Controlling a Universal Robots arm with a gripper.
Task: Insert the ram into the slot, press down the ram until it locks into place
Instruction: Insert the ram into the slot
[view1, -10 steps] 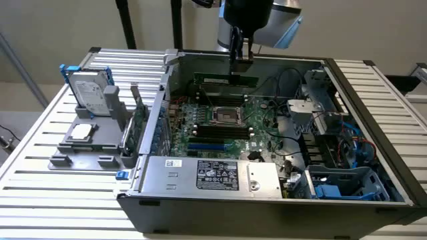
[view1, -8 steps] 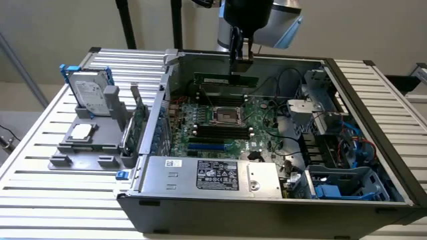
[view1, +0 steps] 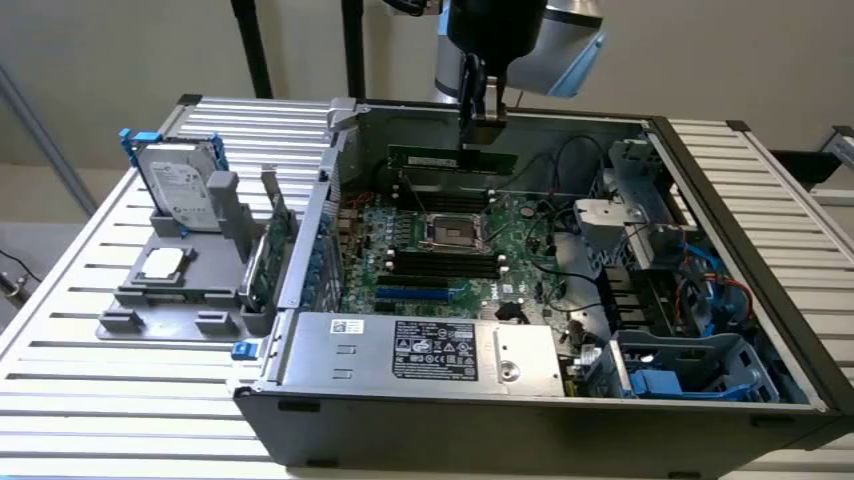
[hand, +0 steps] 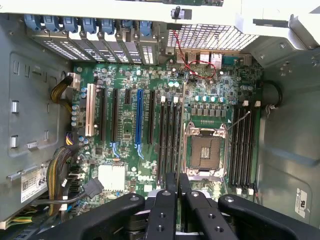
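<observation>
The ram (view1: 454, 158) hangs in the upper centre of the exterior view. It is a green stick held on edge above the far part of the open computer case (view1: 534, 430), with its long axis running from the exterior view's left to its right. The gripper (view1: 481, 132) comes straight down onto the stick's upper edge, and the jaws are clamped on it. In the wrist view the gripper (hand: 178, 179) shows two black fingers (hand: 165, 210) drawn close with only a thin gap between them. The stick would sit edge-on in that gap, though I can't make out the board itself there.

The slot (view1: 424, 262) lies below on the motherboard (view1: 527, 225). Long black memory sockets flank the CPU socket (view1: 449, 232), and their length runs the same way as the ram. In the wrist view the slot (hand: 170, 142), one of a bank with white end clips between the blue socket (hand: 139, 122) and the CPU socket (hand: 205, 152), runs parallel to the gap between the fingers and roughly in line with it.

So stick and sockets look matched in direction — what separates them is height. The ram sits well above the board, touching nothing but the jaws. Which socket of the bank it hangs over I cannot tell, and every memory socket in sight looks empty — nothing is seated yet.
</observation>
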